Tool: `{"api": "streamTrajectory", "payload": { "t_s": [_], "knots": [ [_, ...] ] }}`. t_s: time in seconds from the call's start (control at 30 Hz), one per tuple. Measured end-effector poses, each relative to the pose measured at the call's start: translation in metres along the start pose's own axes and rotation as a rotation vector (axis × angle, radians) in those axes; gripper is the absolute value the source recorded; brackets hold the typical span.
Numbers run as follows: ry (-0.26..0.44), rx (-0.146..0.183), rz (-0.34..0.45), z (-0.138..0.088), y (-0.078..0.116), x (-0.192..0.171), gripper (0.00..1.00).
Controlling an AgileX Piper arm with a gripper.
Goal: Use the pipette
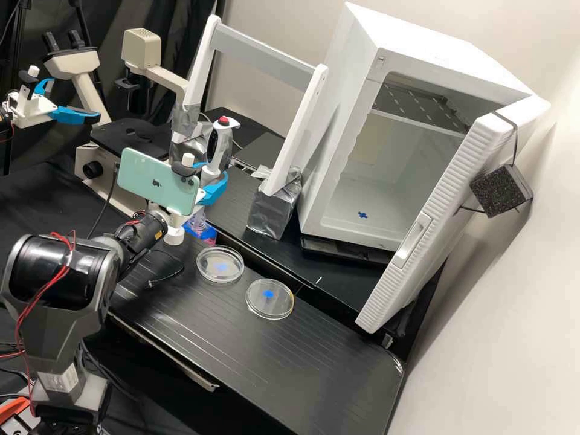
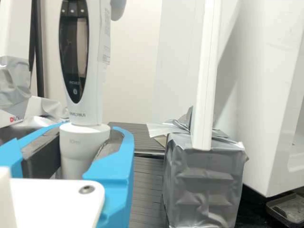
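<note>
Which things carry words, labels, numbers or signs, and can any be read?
On the pipette, display and side label: print too small or blurred to read.
On its collar: short marking, not surely legible.
On the mint-green phone: fruit-shaped logo; no legible words.
On the arm's white label: too small.
On its yellow sticker: too small.

On my feed I make out small print on the pipette and its collar, and red-and-dark lettering on a white surface.
</note>
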Motion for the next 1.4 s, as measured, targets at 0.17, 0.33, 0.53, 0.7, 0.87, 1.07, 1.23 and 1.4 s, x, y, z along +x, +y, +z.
{"api": "streamTrajectory", "payload": {
  "t_s": [0.17, 0.33, 0.53, 0.7, 0.87, 1.07, 1.23, 1.4],
  "knots": [
    [0.006, 0.004, -0.004, -0.002, -0.002, -0.001, 0.00],
    [0.022, 0.005, 0.002, -0.007, 0.000, -0.004, 0.00],
    [0.026, 0.018, 0.048, -0.014, 0.015, -0.007, 0.00],
    [0.045, 0.052, 0.093, -0.021, 0.036, -0.009, 0.00],
    [0.067, 0.083, 0.156, -0.029, 0.059, -0.012, 0.00],
    [0.096, 0.115, 0.173, -0.038, 0.077, -0.019, 0.00],
    [0.115, 0.137, 0.148, -0.039, 0.093, -0.028, 0.00],
    [0.146, 0.184, 0.143, -0.029, 0.113, -0.041, 0.00]
  ]
}}
